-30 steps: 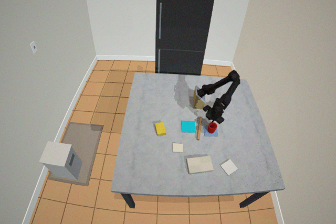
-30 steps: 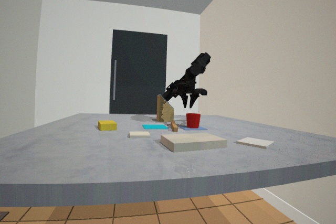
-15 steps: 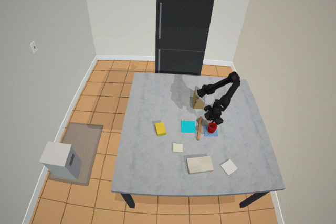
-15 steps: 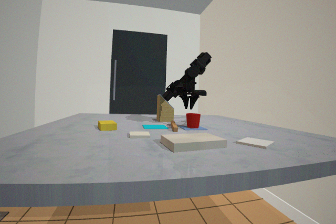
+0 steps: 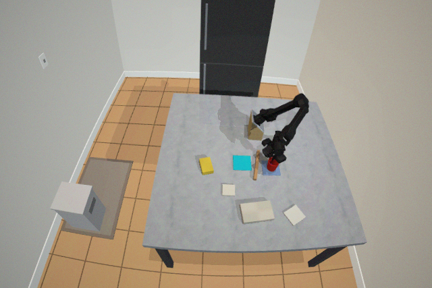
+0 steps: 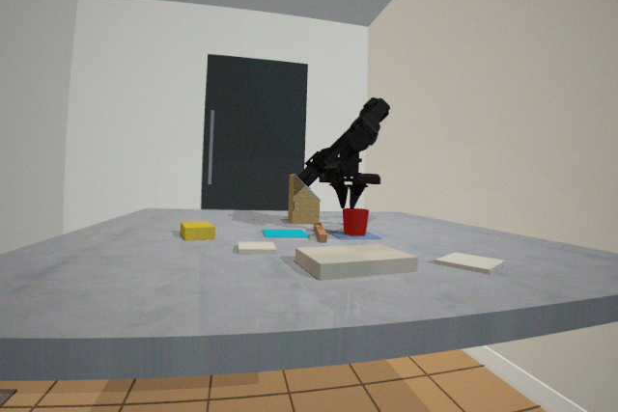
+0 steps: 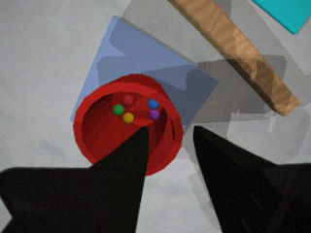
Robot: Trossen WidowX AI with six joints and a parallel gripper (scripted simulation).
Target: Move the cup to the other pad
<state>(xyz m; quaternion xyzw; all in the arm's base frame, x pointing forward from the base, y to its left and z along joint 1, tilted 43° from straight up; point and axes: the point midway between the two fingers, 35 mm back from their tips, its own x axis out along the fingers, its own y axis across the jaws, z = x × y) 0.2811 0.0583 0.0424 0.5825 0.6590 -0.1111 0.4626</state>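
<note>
Red cup stands upright on the blue pad, w/ marbles loose at its bottom. Gripper hangs just above, part-spread, holding nothing; one finger over the cup's mouth, other outside the rim at 3 o'clock, so it straddles the wall. Cup looks rigid, light, prob smooth, so a firm rim pinch and level carry suit it. Cyan pad lies at 2 o'clock, past the wooden bar
</note>
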